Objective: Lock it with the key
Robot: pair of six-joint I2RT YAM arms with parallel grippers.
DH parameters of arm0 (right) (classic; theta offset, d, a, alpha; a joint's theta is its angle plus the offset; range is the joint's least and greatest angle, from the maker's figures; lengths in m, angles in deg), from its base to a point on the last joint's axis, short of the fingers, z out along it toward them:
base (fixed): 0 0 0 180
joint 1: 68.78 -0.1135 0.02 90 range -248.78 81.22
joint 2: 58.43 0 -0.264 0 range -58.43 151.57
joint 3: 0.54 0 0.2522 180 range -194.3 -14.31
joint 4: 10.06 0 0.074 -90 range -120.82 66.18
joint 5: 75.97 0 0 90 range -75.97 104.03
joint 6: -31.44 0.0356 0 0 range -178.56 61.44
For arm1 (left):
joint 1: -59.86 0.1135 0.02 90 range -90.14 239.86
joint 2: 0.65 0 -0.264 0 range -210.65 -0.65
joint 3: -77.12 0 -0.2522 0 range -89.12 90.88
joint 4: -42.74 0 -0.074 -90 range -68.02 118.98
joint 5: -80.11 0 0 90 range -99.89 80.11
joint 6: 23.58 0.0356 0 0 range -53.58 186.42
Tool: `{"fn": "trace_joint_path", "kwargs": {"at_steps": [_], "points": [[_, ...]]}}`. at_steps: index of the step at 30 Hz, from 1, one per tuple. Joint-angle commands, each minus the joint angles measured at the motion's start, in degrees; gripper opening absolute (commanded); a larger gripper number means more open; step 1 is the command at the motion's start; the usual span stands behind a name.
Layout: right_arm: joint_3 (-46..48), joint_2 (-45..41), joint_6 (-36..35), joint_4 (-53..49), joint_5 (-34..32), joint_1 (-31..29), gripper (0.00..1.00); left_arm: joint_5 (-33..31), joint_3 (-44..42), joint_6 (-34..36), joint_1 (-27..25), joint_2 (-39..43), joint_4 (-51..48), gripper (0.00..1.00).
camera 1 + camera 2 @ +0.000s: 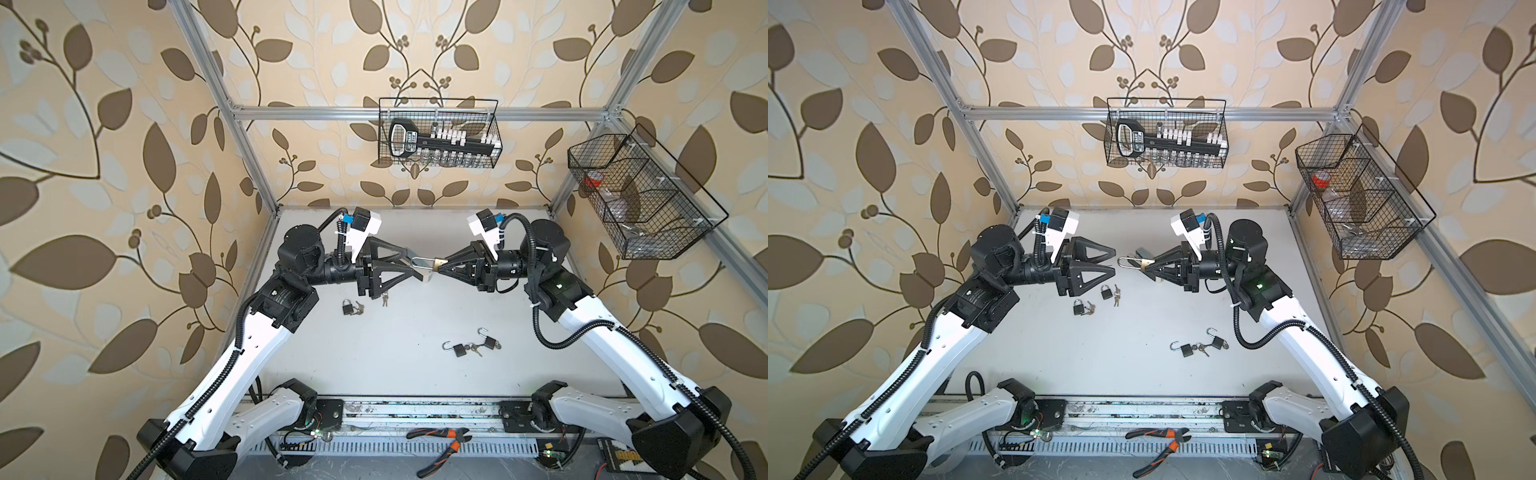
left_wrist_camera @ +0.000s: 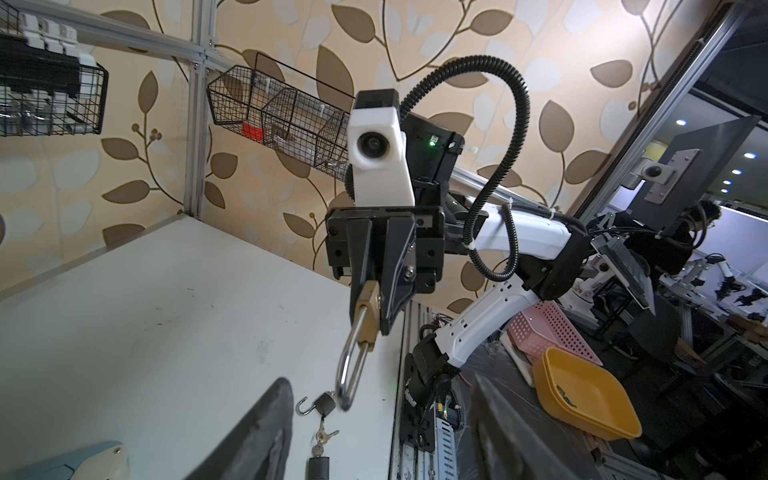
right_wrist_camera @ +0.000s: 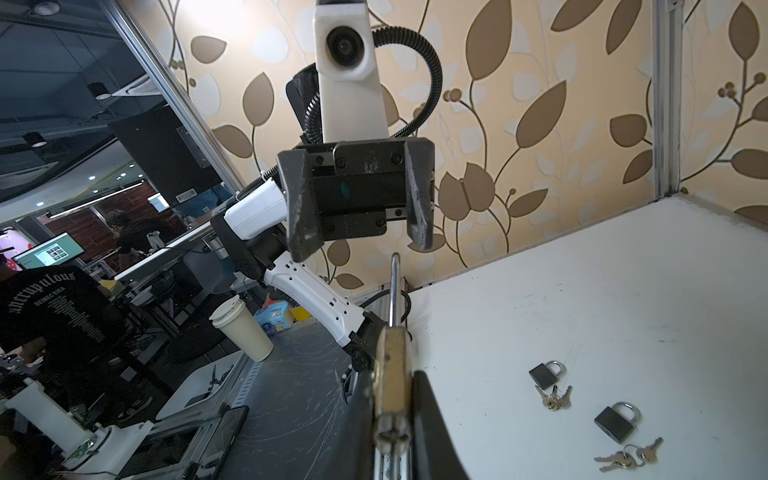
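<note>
Two jaws of the right gripper (image 1: 1152, 266) clamp the brass padlock (image 1: 1144, 264) in mid-air over the table (image 1: 1142, 374), with its shackle (image 3: 393, 291) pointing left. Facing it, the left gripper (image 1: 1114, 262) stands open, just clear of the shackle. A top view shows this gap; the right wrist view does too.

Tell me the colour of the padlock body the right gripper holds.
Padlock body: brass-gold, clearest in the left wrist view.

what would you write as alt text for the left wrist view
The right gripper holds a brass padlock by its body above a white table, the steel shackle pointing toward the camera. Below it on the table lie a black padlock with its shackle open and keys. A wire basket hangs on the leaf-patterned wall.
</note>
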Motion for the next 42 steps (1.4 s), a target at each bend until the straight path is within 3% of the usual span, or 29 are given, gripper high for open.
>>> {"fn": "trace_joint_path", "kwargs": {"at_steps": [1, 5, 12, 31, 36, 40, 42], "points": [[-2.2, -0.1, -0.9, 0.6, 0.8, -0.5, 0.00, 2.3, 1.0, 0.2, -1.0, -0.3, 2.8, 0.63], [-1.9, -0.1, -0.5, 1.6, 0.3, -0.8, 0.00, 2.2, 1.0, 0.3, -1.6, -0.9, 2.8, 0.62], [-1.3, -0.8, -0.4, 2.8, -1.0, -0.9, 0.00, 2.1, 1.1, 0.6, -2.0, -1.4, 2.5, 0.48], [0.2, -1.5, -0.9, 4.5, -2.4, -1.2, 0.00, -0.9, 1.3, 1.3, -2.0, -0.8, 1.1, 0.00], [-0.9, 0.5, -1.2, 5.8, -5.2, -3.9, 0.00, 0.2, 1.7, 2.1, -3.3, -2.0, 1.1, 0.00], [-4.7, 4.7, -1.2, 8.1, -7.4, -8.3, 0.00, 0.1, 2.6, 4.6, -10.4, -6.1, -0.7, 0.00], [-4.8, 5.1, 0.6, 11.4, -8.5, -8.7, 0.00, 0.3, 2.2, 4.4, -10.8, -6.7, -0.6, 0.00]]}}
